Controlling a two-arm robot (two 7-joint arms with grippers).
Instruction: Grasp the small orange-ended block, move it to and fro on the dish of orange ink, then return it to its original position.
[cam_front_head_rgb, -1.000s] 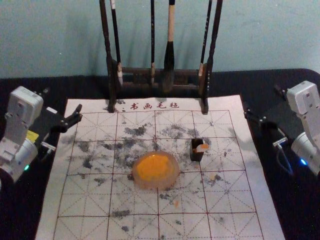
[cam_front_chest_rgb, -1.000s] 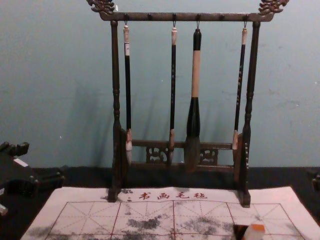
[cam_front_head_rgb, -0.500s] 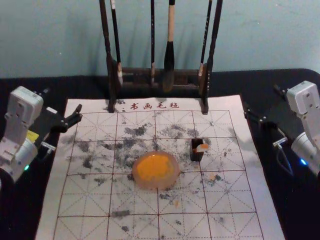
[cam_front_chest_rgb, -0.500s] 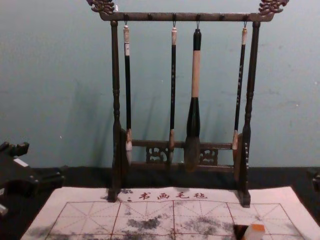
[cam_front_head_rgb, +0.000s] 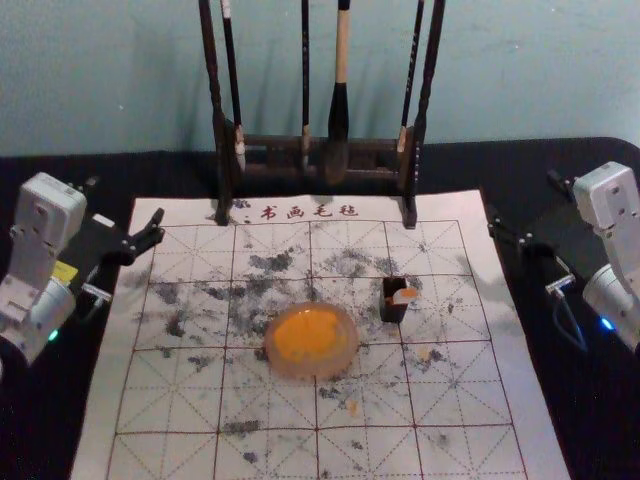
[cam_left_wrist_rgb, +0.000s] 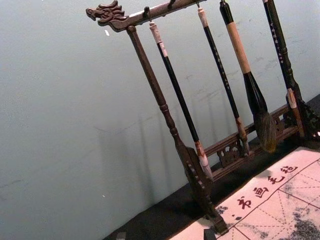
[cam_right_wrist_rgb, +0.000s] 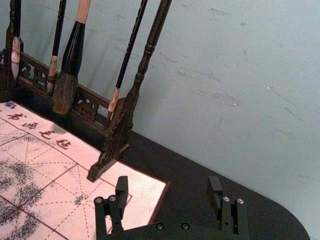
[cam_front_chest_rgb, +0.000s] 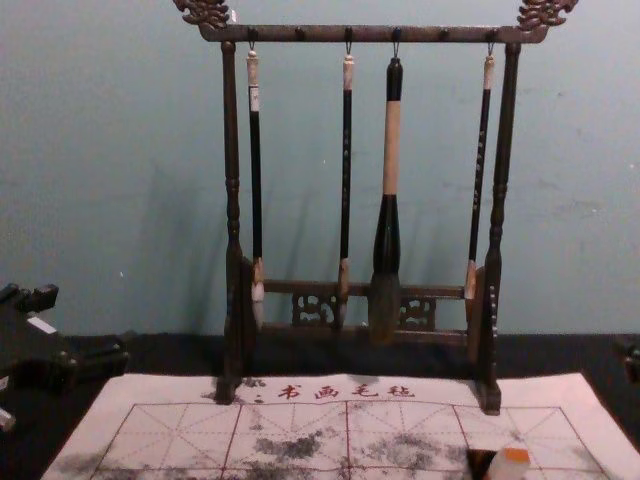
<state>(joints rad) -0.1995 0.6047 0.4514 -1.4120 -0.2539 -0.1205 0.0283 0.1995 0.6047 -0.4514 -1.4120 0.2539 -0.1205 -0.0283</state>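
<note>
While the left gripper (cam_front_head_rgb: 127, 204) and right gripper (cam_front_head_rgb: 521, 202) hang spread beside the mat (cam_front_head_rgb: 98, 430), the orange-ended block (cam_front_head_rgb: 404, 296) sits between dish (cam_front_head_rgb: 316, 373) and right edge.

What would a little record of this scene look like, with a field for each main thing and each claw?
Mat: pale, grid-lined, smudged black
Dish: on the mat, holding orange ink
Block: orange-ended, by a small dark holder, right of the dish
Rack: four brushes hanging
Left gripper: open, empty, near mat's left edge
Right gripper: open, empty, near mat's right edge
</note>
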